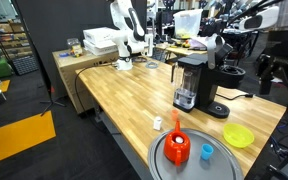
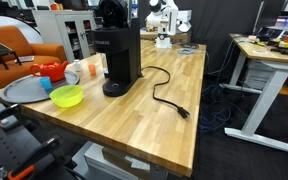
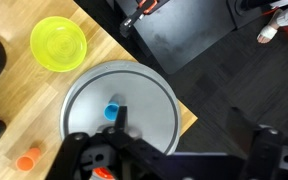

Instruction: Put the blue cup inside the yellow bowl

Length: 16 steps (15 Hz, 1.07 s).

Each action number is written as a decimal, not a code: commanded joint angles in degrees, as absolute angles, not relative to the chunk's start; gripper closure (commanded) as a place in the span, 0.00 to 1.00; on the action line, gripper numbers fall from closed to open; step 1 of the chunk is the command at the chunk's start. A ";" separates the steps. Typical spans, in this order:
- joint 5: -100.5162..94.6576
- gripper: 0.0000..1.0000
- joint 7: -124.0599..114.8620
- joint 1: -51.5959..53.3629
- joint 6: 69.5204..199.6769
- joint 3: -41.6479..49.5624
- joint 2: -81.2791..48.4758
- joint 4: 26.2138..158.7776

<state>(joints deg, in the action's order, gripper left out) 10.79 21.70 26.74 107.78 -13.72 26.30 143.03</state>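
In an exterior view, you are not getting far yet. The cup (image 1: 206, 152) is standing on the tray (image 1: 199, 171) beside the red vessel (image 1: 178, 148), and the bowl (image 1: 238, 135) is lying empty on the table just beyond the tray's rim. Cup and bowl are near each other but apart. I am making out the fingers at the right edge here.

In an exterior view from across the table, the bowl (image 2: 67, 96) is sitting empty between the tray (image 2: 19, 92) and the coffee machine (image 2: 114, 55). The cup is showing clearly, and the fingers are out of frame.

In the wrist view, you are holding the gripper (image 3: 109, 140) high over the tray (image 3: 154, 100), looking straight down. The cup (image 3: 113, 112) is lying on the tray just beside the tip of one dark finger (image 3: 122, 122), which is overlapping it in the picture but, as I judge it, hanging well above it. Nothing is being gripped. The jaws are standing wide open. The bowl (image 3: 59, 43) is lying ahead of the fingertips and off to the cup's side, past the tray's rim.

So the whole job is remaining: descending, closing on the cup, carrying it to the bowl, releasing.
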 commanded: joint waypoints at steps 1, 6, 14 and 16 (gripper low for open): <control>10.93 0.00 21.83 26.33 107.92 -14.26 25.84 142.84; 10.92 0.00 21.82 26.36 107.93 -14.32 26.02 142.67; 11.40 0.00 21.18 24.74 112.95 -14.06 19.15 140.48; 12.26 0.00 21.48 24.68 114.77 -14.24 15.98 140.25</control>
<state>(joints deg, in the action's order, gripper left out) 11.05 21.37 25.34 113.39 -13.79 20.41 142.09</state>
